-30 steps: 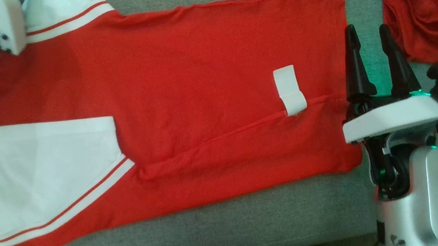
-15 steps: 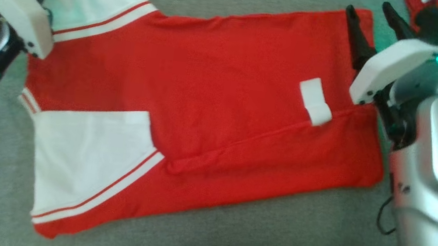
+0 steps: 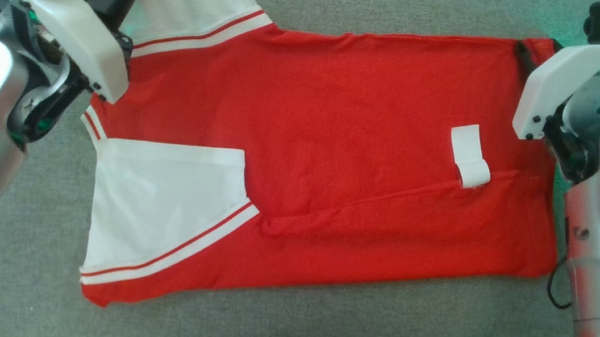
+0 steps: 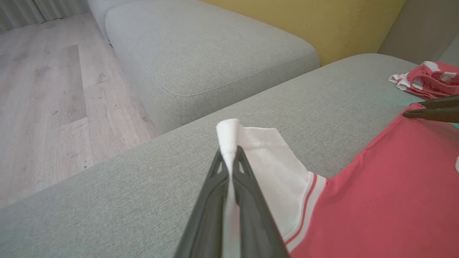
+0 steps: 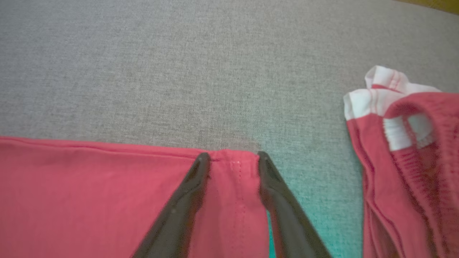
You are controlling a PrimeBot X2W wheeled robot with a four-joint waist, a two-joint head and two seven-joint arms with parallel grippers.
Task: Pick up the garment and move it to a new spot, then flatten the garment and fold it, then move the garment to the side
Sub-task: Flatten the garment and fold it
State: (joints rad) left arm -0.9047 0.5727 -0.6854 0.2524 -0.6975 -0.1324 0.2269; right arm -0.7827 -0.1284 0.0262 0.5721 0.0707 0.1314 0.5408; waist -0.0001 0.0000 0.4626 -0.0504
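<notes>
Grey cushion (image 3: 314, 330) bears the garment (image 3: 341, 110); left claw (image 4: 228, 157) clamps its sleeve (image 4: 272, 161), right claw (image 5: 231, 157) apart, seemingly straddling the hem (image 5: 235, 172).

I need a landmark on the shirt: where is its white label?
In the head view, the white label lies on the red shirt near its right end, just above a fold.

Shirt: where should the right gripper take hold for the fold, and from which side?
Probably the far hem corner, coming in from the hem side. It lies flat on the sofa with both edges free, and the right gripper straddles it, jaws open. The left gripper is shut on the far sleeve, so the two grips would match.
</notes>
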